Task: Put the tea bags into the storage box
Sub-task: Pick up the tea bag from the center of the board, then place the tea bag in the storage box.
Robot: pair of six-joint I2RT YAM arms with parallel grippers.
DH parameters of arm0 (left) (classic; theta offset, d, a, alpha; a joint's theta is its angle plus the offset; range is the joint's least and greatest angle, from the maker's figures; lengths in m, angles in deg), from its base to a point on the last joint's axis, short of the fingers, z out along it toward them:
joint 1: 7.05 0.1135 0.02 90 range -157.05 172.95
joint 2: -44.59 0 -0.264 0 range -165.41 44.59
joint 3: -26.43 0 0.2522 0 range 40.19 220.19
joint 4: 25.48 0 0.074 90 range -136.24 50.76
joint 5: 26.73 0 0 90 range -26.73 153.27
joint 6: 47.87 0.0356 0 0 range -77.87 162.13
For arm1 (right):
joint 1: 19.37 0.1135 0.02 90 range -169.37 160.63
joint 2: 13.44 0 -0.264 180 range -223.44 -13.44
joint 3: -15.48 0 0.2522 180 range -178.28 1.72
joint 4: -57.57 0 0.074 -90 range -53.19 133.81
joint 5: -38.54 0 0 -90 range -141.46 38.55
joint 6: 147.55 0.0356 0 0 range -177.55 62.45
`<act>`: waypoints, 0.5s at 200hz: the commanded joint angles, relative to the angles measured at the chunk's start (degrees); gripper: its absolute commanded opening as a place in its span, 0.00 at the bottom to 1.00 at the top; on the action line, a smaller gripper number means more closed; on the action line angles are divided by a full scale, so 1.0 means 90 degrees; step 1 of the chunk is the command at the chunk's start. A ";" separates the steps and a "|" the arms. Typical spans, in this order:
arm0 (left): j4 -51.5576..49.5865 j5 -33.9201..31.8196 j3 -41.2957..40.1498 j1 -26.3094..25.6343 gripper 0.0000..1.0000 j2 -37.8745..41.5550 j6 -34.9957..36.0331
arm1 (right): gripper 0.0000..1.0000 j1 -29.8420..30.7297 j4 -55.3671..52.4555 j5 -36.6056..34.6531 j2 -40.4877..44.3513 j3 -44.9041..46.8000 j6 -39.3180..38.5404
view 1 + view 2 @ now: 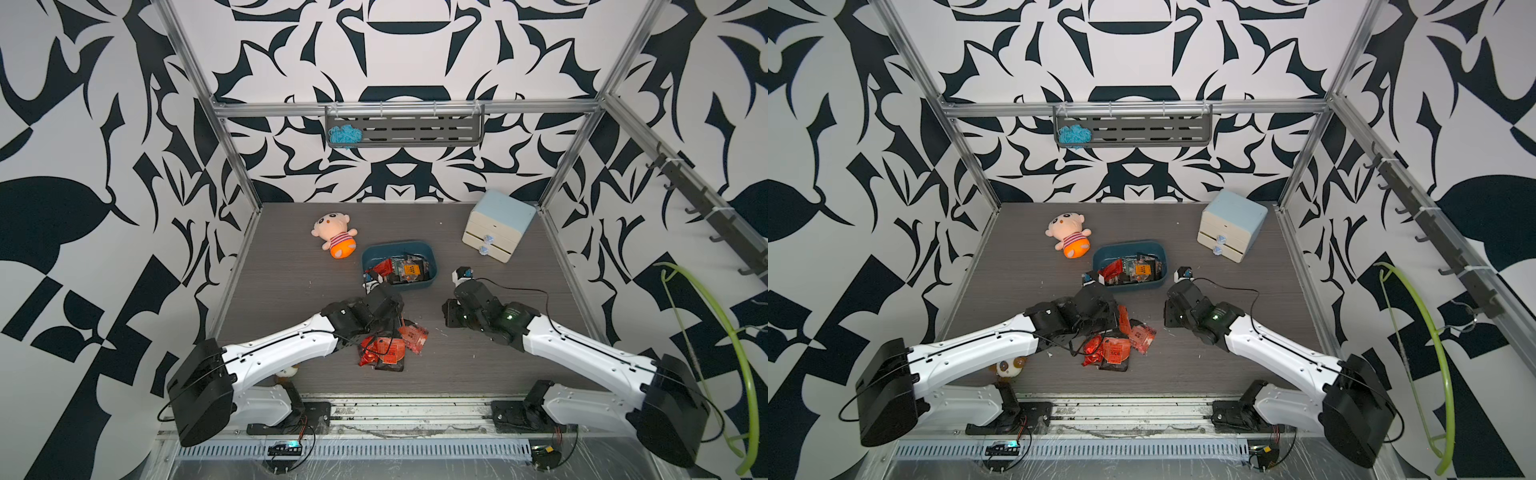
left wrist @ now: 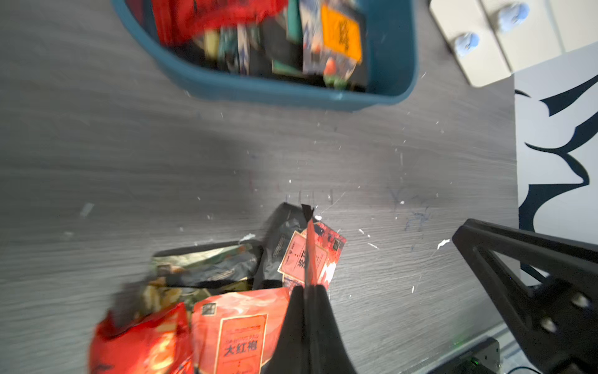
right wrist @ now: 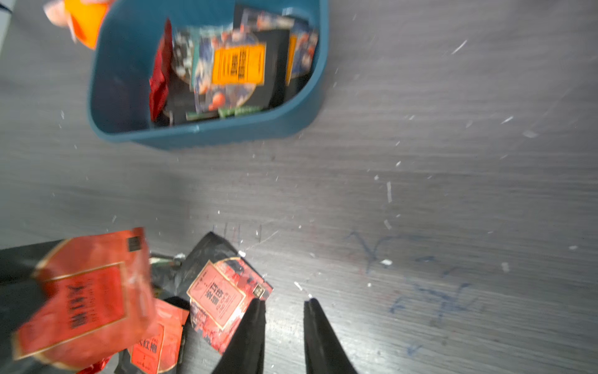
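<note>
Clamping 1 red bag (image 2: 310,259) edge-on in the left gripper (image 2: 309,289) over the pile (image 1: 386,349), holding the right gripper (image 3: 284,302) slightly apart, empty, beside it, short of the part-filled box (image 1: 415,286).

My one open lane is the strip of bare table (image 3: 291,194) between the loose tea bags (image 1: 388,349) and the storage box (image 1: 399,246). The left arm (image 1: 291,345) lies over the pile's left side, with its wrist close to the box's near-left corner, so that approach is blocked. The right arm (image 1: 561,340) reaches in from the right, and the right gripper (image 3: 284,304) is just beside the pile's edge. Inside the box I see bare floor at the left end; tea bags crowd the rest. A plush doll (image 1: 334,235) sits near the box's back-left corner. The mini cabinet (image 1: 498,226) stands well apart at back right.
</note>
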 commanded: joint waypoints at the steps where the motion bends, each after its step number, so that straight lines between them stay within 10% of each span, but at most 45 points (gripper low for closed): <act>1: -0.0689 -0.0592 0.0654 0.0095 0.00 0.0020 0.0649 | 0.26 -0.0020 -0.0008 -0.0514 0.0377 0.0200 -0.0091; 100: -0.0490 0.0200 0.3530 0.1219 0.00 -0.2872 0.1316 | 0.26 -0.0025 0.0049 -0.0327 0.1241 0.0850 -0.0066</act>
